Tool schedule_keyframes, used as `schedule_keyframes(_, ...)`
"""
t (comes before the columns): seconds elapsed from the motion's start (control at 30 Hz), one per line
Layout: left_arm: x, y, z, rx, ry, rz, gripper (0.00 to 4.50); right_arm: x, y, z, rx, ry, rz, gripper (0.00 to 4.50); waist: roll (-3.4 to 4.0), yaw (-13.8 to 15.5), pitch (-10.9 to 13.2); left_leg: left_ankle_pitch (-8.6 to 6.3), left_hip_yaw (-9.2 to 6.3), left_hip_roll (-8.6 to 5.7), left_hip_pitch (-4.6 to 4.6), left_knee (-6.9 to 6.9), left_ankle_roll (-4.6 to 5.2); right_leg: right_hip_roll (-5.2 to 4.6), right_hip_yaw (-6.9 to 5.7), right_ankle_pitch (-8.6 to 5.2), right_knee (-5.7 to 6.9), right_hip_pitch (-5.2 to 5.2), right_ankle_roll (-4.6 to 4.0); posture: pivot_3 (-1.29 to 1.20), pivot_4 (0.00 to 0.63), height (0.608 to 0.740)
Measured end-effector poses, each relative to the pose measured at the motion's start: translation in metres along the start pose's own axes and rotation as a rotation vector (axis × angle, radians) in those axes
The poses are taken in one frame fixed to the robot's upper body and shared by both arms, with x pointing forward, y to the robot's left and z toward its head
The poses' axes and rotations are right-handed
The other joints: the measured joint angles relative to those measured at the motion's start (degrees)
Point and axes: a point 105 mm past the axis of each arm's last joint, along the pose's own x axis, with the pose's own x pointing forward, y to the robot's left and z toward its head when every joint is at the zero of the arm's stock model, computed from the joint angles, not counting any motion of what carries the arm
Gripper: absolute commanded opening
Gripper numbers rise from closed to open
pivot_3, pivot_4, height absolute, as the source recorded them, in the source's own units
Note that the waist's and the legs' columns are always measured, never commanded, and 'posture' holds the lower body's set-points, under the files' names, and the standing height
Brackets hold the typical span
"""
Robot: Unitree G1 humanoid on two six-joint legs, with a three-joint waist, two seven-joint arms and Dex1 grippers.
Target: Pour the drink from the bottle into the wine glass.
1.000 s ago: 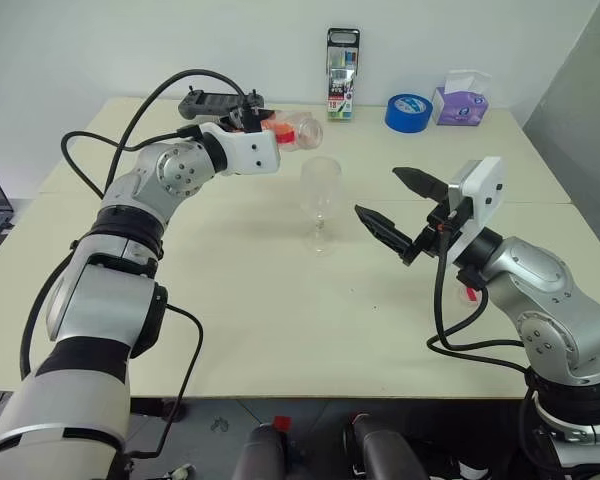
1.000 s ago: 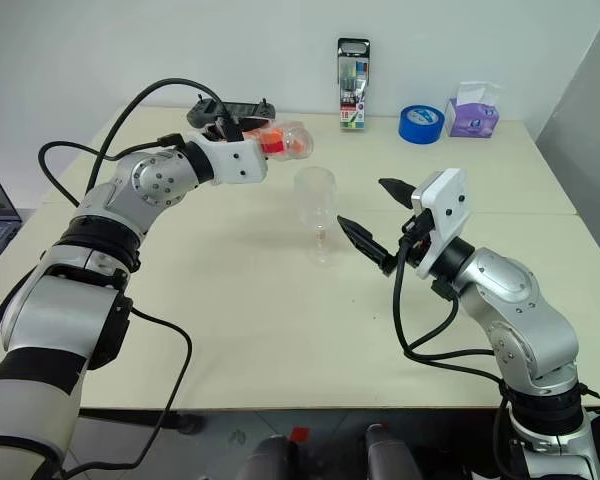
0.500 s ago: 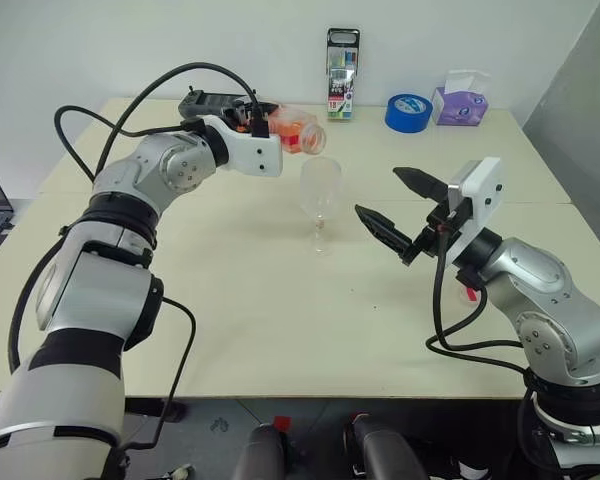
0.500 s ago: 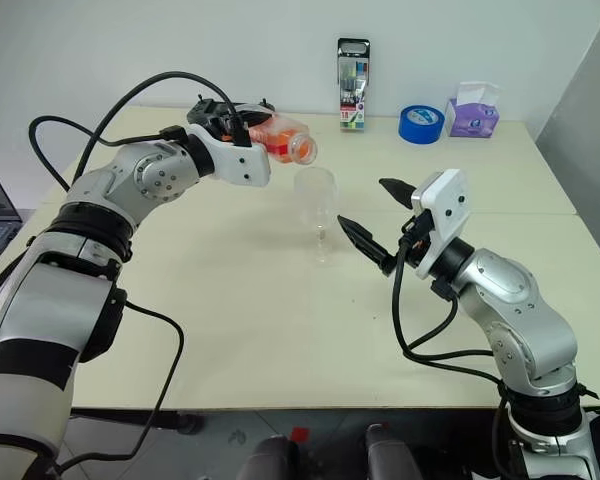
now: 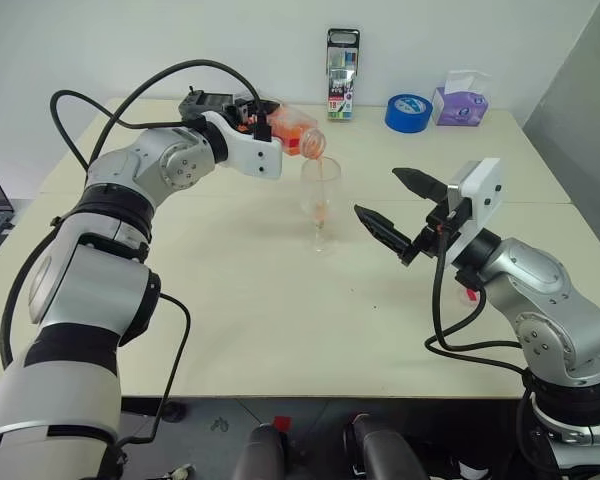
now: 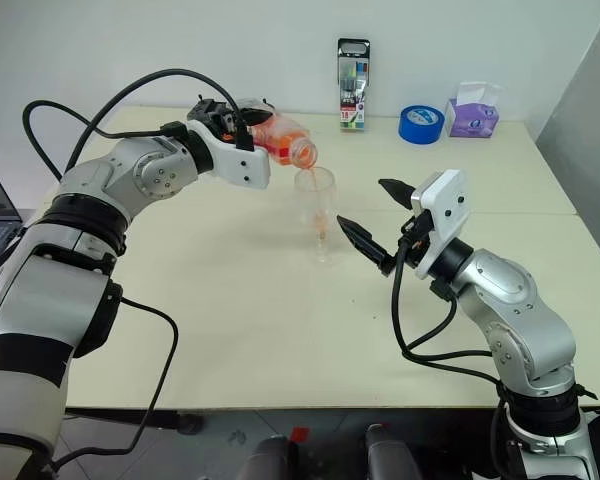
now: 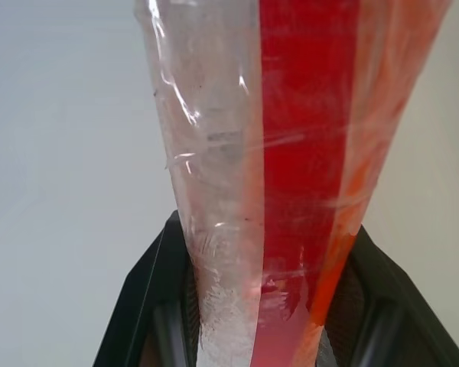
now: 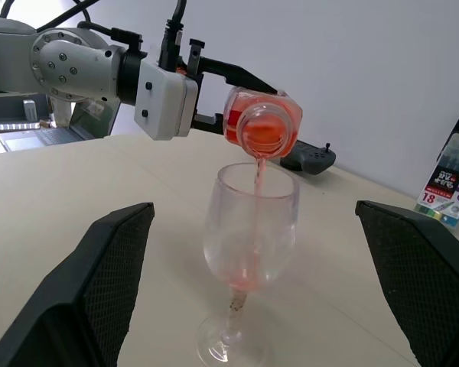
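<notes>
left tool (image 5: pixel 263 125): clamped on bottle (image 5: pixel 298 129), tipped mouth-down over wine glass (image 5: pixel 320 200)
right tool (image 5: pixel 392 204): jaws wide, holding nothing, beside glass
right wrist view: drink (image 8: pixel 255 180) streams into the bowl
left wrist view: red label strip close-up
bench (image 5: pixel 280 320): glass upright

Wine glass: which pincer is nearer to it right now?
Left. The left pincer holds the bottle tipped just above the wine glass rim; the right pincer hangs open beside the bowl, apart.

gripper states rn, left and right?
Left end effector: shut on the small clear plastic bottle, tipped over the clear stemmed wine glass.
Right end effector: open, holding nothing.
</notes>
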Motion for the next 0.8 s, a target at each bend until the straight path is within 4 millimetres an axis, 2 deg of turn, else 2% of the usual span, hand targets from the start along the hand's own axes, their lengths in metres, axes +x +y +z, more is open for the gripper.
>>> schedule_keyframes(0.8,-0.0021,0.0048,-0.0072,0.063,0.03,-0.006,1.67,-0.002,0.0007,-0.0052,0.016,0.009,-0.006,4.5,0.0,-0.01,0.0,0.01,0.0,-0.03,0.09,0.14,0.0,-0.01,0.0,0.0,0.35,0.0,0.0,0.0,0.15,0.74)
